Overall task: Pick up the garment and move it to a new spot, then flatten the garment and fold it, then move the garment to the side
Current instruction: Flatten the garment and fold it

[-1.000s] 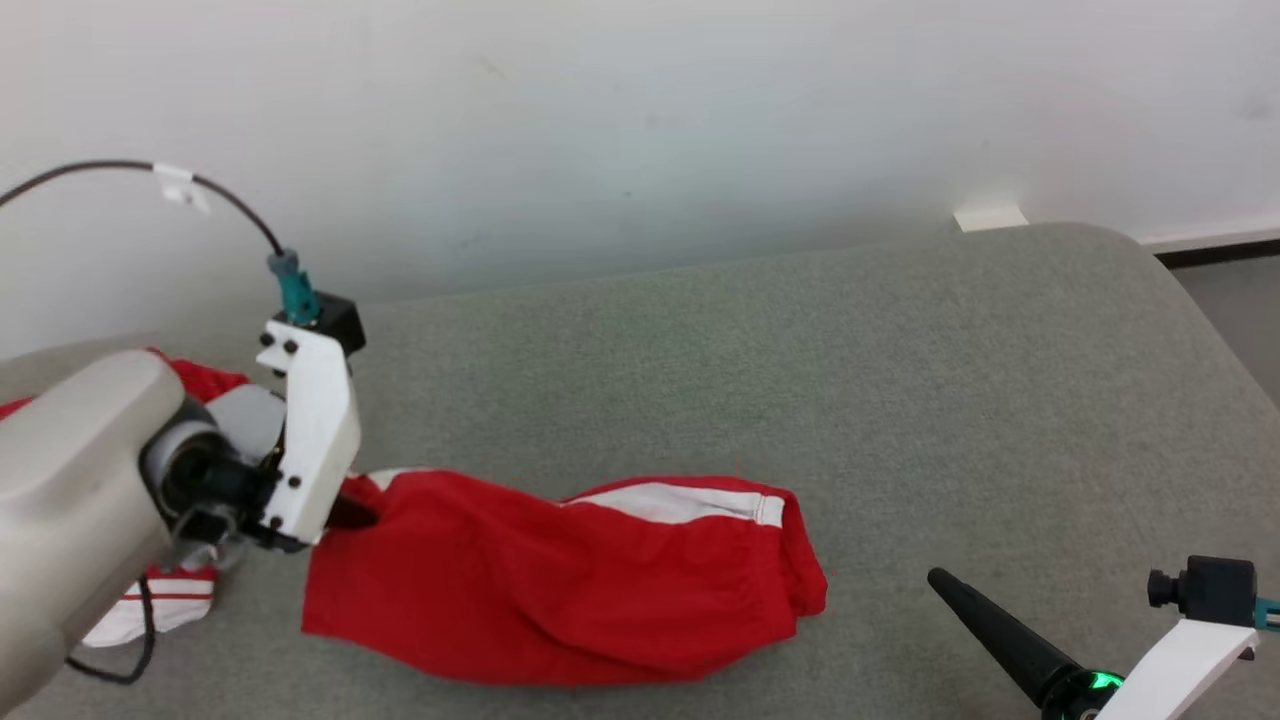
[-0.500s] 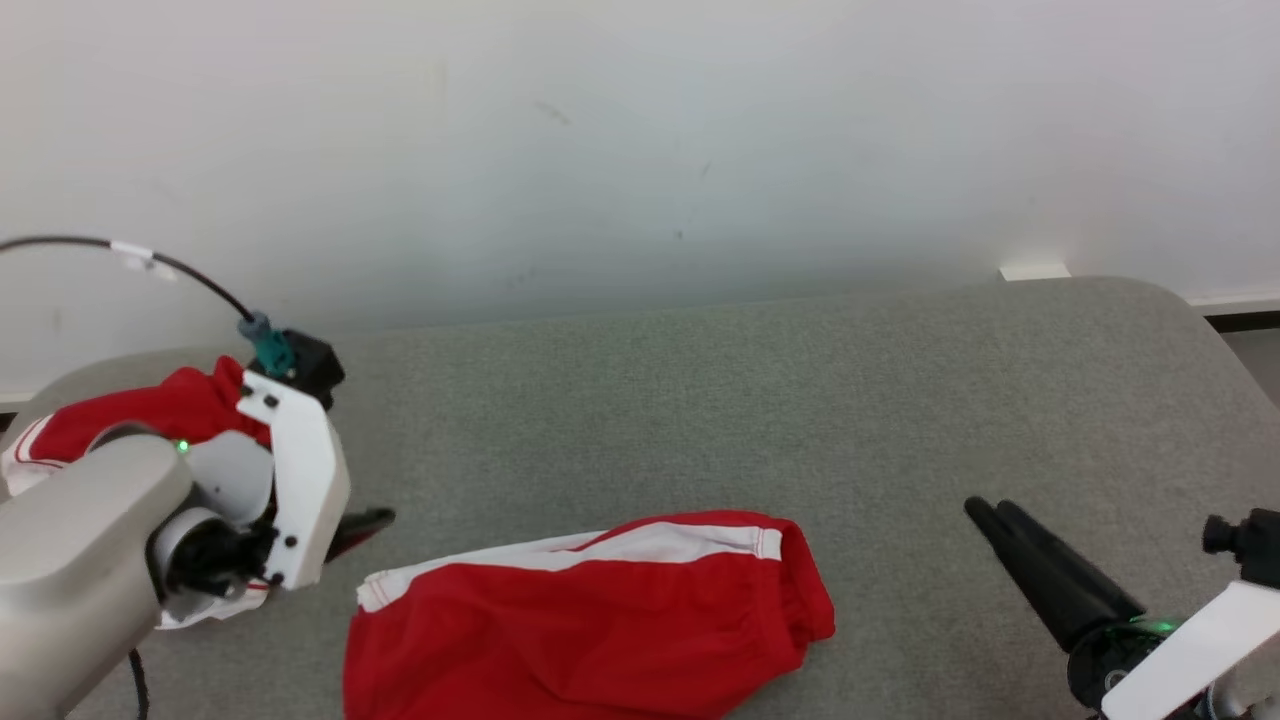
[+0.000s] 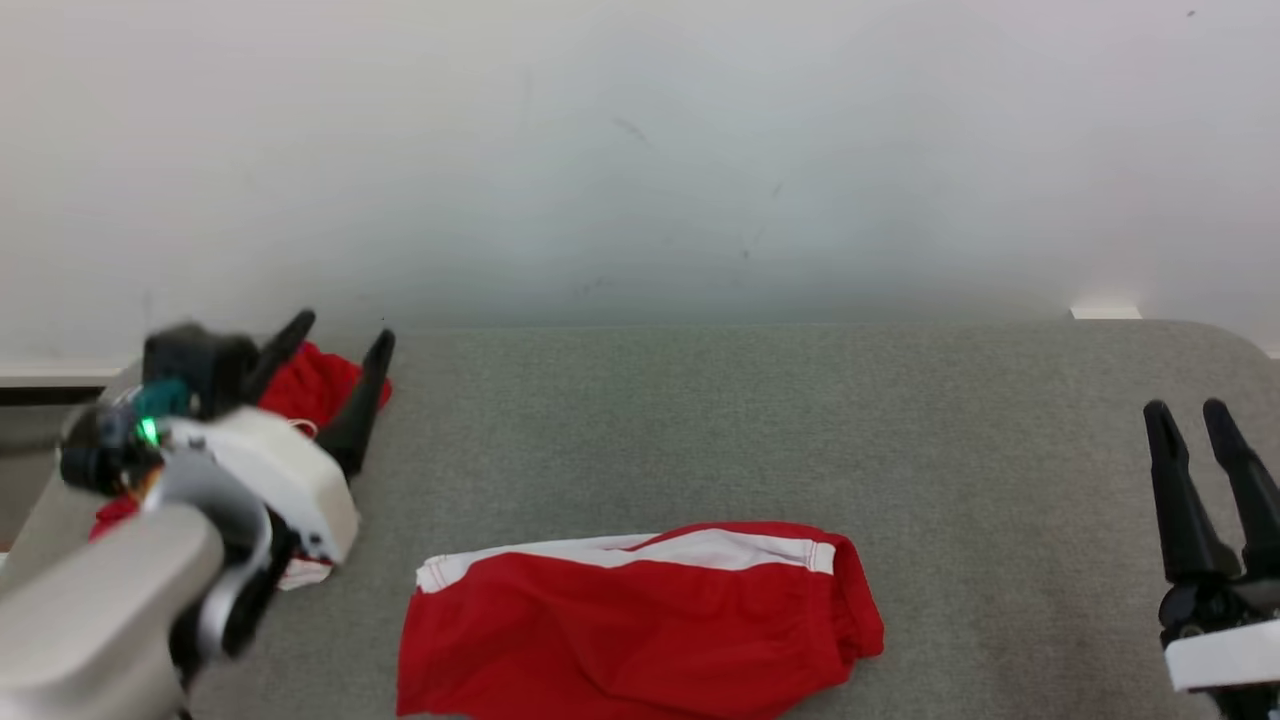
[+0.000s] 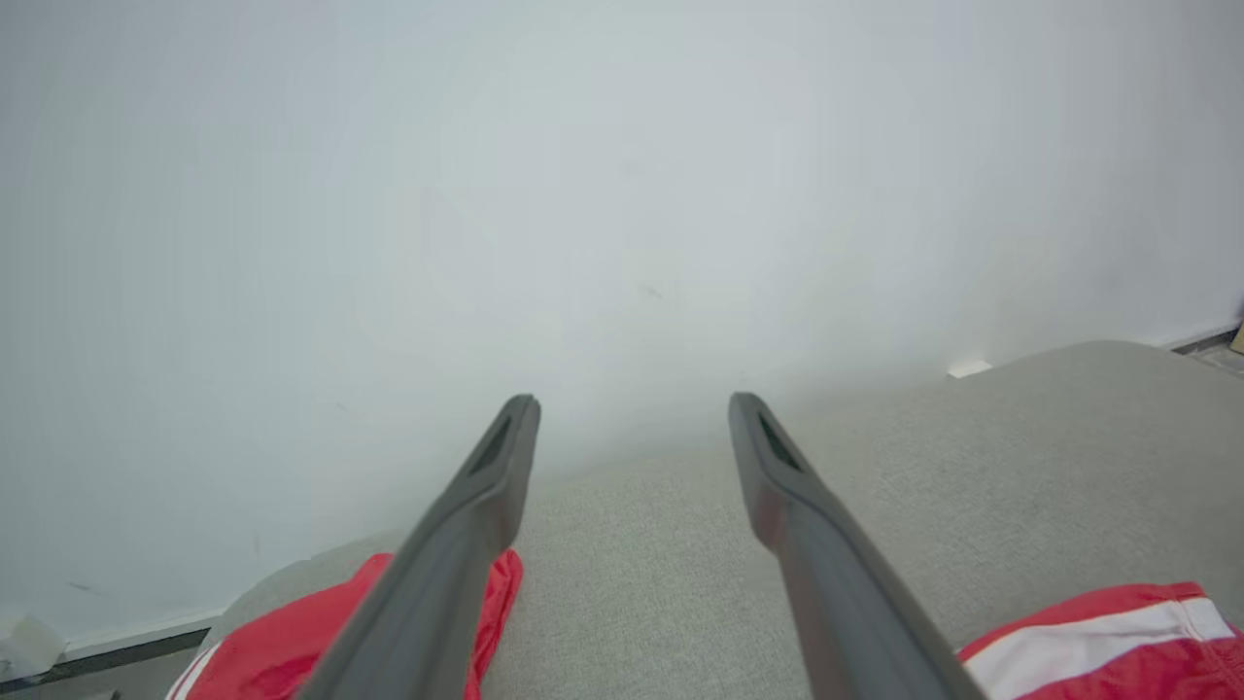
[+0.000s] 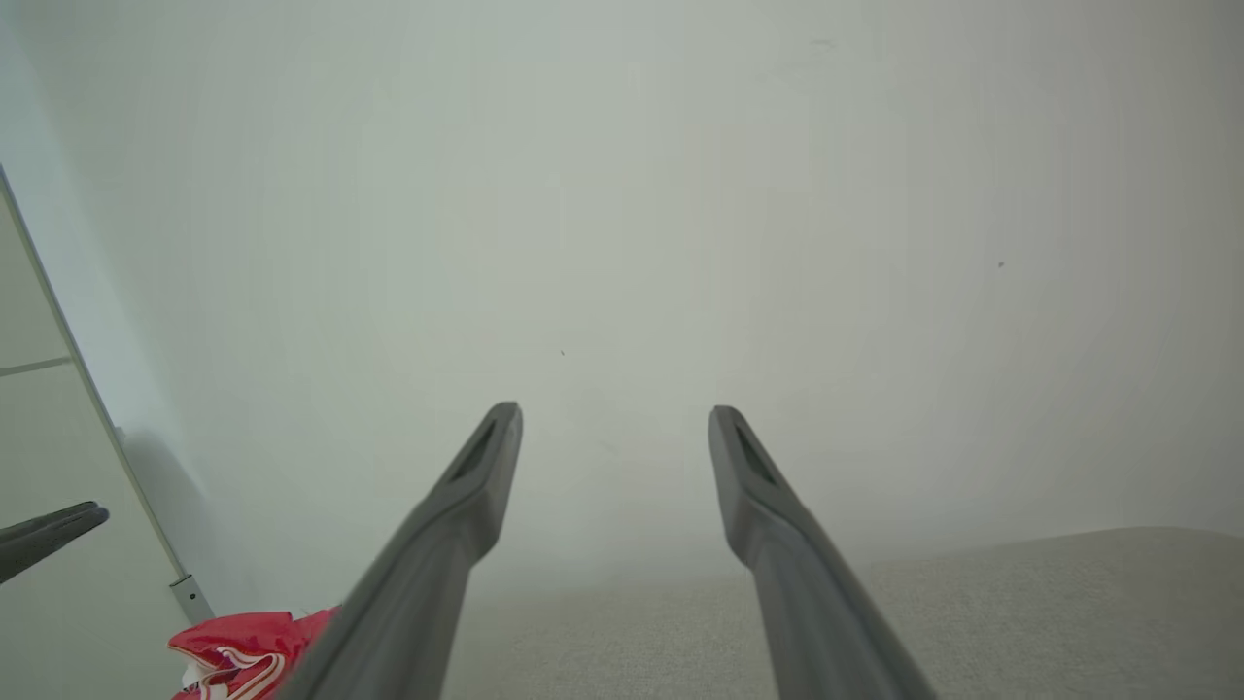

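Observation:
The garment (image 3: 640,625) is a pair of red shorts with a white band, lying folded on the grey table near the front edge. Its corner also shows in the left wrist view (image 4: 1098,647). My left gripper (image 3: 340,335) is lifted above the table's far left, open and empty, well left of the garment; its wrist view shows the jaws wide apart (image 4: 634,401). At the right edge, my right gripper (image 3: 1185,410) points up, open and empty, clear of the garment, jaws spread in its own view (image 5: 614,413).
More red and white cloth (image 3: 310,385) lies bunched at the table's far left corner behind my left gripper, also seen in both wrist views (image 4: 282,647) (image 5: 238,647). The grey fabric table (image 3: 720,420) ends at a plain white wall (image 3: 640,150).
My left gripper has opened and let go of the garment's left end, then lifted and swung to point at the wall. The right gripper turned upright. The camera tilted up.

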Controlling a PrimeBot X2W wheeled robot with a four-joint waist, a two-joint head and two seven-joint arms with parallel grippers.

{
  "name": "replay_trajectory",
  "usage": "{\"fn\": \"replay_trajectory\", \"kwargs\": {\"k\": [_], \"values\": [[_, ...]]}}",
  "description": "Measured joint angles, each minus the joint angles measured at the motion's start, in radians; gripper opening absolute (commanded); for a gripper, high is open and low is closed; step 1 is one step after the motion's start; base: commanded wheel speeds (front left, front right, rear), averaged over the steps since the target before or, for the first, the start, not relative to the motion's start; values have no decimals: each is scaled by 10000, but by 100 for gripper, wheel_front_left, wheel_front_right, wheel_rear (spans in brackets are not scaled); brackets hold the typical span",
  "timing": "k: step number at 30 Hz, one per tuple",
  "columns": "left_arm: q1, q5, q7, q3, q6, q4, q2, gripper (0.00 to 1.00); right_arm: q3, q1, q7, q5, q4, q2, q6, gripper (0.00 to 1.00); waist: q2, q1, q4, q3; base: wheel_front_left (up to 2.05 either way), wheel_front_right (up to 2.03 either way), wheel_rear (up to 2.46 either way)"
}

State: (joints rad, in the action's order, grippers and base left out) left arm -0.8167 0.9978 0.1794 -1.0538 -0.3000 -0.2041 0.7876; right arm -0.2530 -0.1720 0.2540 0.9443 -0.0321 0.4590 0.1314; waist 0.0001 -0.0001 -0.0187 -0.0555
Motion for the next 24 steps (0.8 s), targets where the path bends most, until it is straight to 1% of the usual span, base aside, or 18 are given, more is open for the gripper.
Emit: {"fn": "replay_trajectory", "kwargs": {"k": [2, 3, 4, 5, 7, 10, 13, 15, 20, 22, 24], "values": [[801, 86, 587, 347, -548, 313, -92, 100, 387, 354, 25, -606, -12, -518, 0, 100, 0, 0, 67, 22, 0, 0, 0], [1206, 148, 761, 694, -775, 535, -205, 100, 514, 558, 25, -922, -4, -740, 0, 100, 0, 0, 98, 42, 0, 0, 0], [1553, 92, 794, 1003, -970, 713, -299, 100, 681, 735, 25, -1195, -12, -970, 0, 100, -1, 0, 126, 57, 0, 0, 0], [1964, -203, 817, 1371, -1170, 974, -426, 100, 825, 915, 27, -1490, -12, -1162, 0, 100, -1, 0, 149, 72, 0, 0, 0], [2902, -894, 836, 2476, -1383, 1563, -909, 100, 1104, 1209, 29, -1939, 4, -1532, 0, 100, 0, 0, 187, 109, 0, 0, 0], [4660, -2048, 838, 4092, -1406, 2067, -1720, 100, 1356, 1555, 42, -2732, 2, -1916, 0, 100, -1, 1, 186, 142, 0, 0, 0], [6214, -3139, 840, 5369, -1158, 2309, -2652, 100, 1277, 1817, 71, -3097, -234, -2366, 0, 100, 0, 1, 137, 156, 0, 0, 0], [7038, -3695, 840, 6103, -798, 2288, -3294, 100, 1129, 1892, 44, -3269, -564, -2550, 0, 100, -1, 1, 115, 157, 0, 0, 0], [8131, -4788, 842, 7415, 314, 1941, -4834, 100, 629, 1501, -581, -3624, -1641, -3120, 0, 100, -1, 1, 146, 180, 0, 0, 0], [8253, -5127, 844, 7745, 779, 1779, -5354, 100, 539, 1144, -903, -3858, -2130, -3317, 0, 100, 0, 1, 232, 168, 0, 0, 0], [8261, -5465, 846, 8025, 1220, 1584, -5741, 100, 366, 853, -1202, -4057, -2629, -3411, 0, 100, 0, 1, 355, 153, 0, 0, 0]]}}
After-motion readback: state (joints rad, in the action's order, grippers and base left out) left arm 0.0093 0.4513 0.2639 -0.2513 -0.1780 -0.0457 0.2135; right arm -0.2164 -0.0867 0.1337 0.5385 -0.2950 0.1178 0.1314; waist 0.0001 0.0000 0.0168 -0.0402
